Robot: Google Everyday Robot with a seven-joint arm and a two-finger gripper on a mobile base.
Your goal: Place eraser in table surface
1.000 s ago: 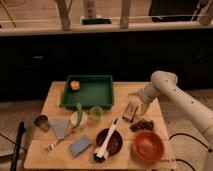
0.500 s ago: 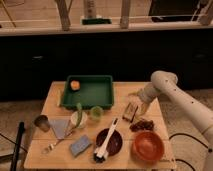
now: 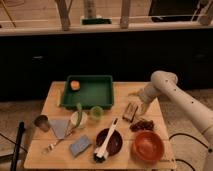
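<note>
**Eraser lying on bench, pincer just to its right**

- Arm comes in from the right side, white links, elbow high near the bench's right edge. Pincer (image 3: 138,101) sits low over the right part of the bench (image 3: 55,92), pointing down and left.
- Pincer state: open, but contact with anything is not readable.
- Eraser (image 3: 131,111): small tan block with a darker band, lying on the pale wood, tilted a bit, just below-left of the pincer. Touching or just apart from it: can't say.
- Dark reddish lumpy cluster (image 3: 143,124) is just below-right of the eraser, near the bench's right edge.
- Red-orange bowl (image 3: 148,145) is at the front right corner.
- Dark bowl (image 3: 110,142) is front centre, with a white utensil (image 3: 106,141) lying across it, head end over the front rim.
- Blue-grey sponge block (image 3: 80,146) is left of the dark bowl.
- Green tray (image 3: 93,96) is at the back centre, with an orange round item (image 3: 75,85) in its back left corner.
- Small green cup (image 3: 96,113) is in front of the tray.
- Small dark cup (image 3: 41,122) is near the left edge.
</note>
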